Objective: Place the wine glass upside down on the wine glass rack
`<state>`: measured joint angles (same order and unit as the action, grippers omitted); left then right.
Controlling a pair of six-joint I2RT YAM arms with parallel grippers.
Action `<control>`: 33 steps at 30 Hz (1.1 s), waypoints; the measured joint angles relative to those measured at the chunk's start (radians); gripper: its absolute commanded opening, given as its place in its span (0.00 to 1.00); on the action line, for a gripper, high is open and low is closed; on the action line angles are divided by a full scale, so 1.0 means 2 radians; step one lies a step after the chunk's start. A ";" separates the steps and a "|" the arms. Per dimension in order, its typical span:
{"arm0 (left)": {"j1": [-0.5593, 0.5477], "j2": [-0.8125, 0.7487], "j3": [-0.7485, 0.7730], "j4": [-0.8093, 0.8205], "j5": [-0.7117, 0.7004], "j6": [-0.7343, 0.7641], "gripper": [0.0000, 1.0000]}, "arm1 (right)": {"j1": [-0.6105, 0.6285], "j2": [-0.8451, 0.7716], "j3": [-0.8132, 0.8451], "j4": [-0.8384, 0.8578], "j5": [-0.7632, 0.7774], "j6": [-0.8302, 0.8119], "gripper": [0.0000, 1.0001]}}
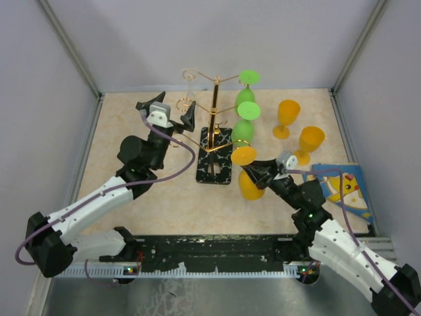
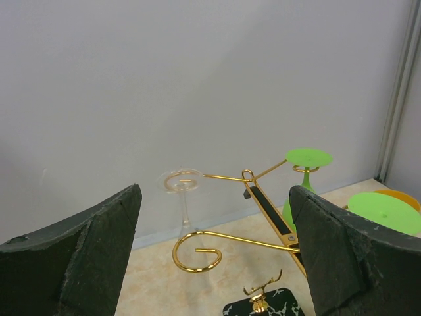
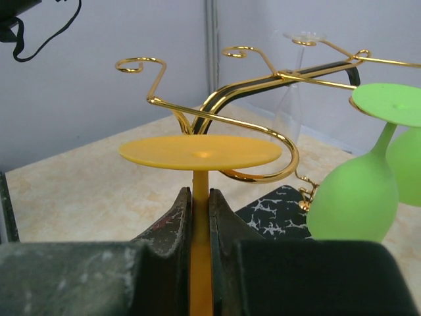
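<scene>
The orange wine glass [image 3: 200,153] is upside down, foot uppermost. Its stem is pinched between the nearly closed fingers of the right gripper [image 3: 200,197], and its foot is level with a curled arm of the wine glass rack [image 1: 214,112]; whether they touch cannot be told. The right arm reaches in from the near right, bent toward the rack. The left gripper [image 1: 166,109] hangs raised to the rack's left, jaws spread wide and holding nothing. The wrist view hides the held glass's bowl behind the fingers. A clear glass [image 1: 189,82] on a far arm is faint. Green glasses [image 1: 245,128] hang inverted. The table [image 1: 145,191] is beige and stone-patterned, and the walls are pale grey.
</scene>
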<state>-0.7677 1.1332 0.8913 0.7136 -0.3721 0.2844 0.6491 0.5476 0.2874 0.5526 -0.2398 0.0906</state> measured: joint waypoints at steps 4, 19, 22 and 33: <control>0.000 0.003 -0.007 0.006 -0.003 0.000 0.99 | 0.002 0.027 -0.021 0.065 0.010 0.000 0.00; 0.001 0.003 -0.025 0.033 -0.020 0.002 0.99 | 0.014 0.184 -0.069 0.342 0.025 0.006 0.00; 0.001 0.003 -0.025 0.037 -0.023 0.004 0.99 | 0.016 0.214 -0.069 0.377 0.022 0.008 0.00; 0.002 0.003 -0.027 0.039 -0.028 0.014 0.99 | 0.018 0.292 -0.051 0.446 0.020 0.007 0.00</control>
<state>-0.7631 1.1400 0.8368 0.7918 -0.4274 0.3122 0.6857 1.1313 0.1864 1.4448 -0.1997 0.1051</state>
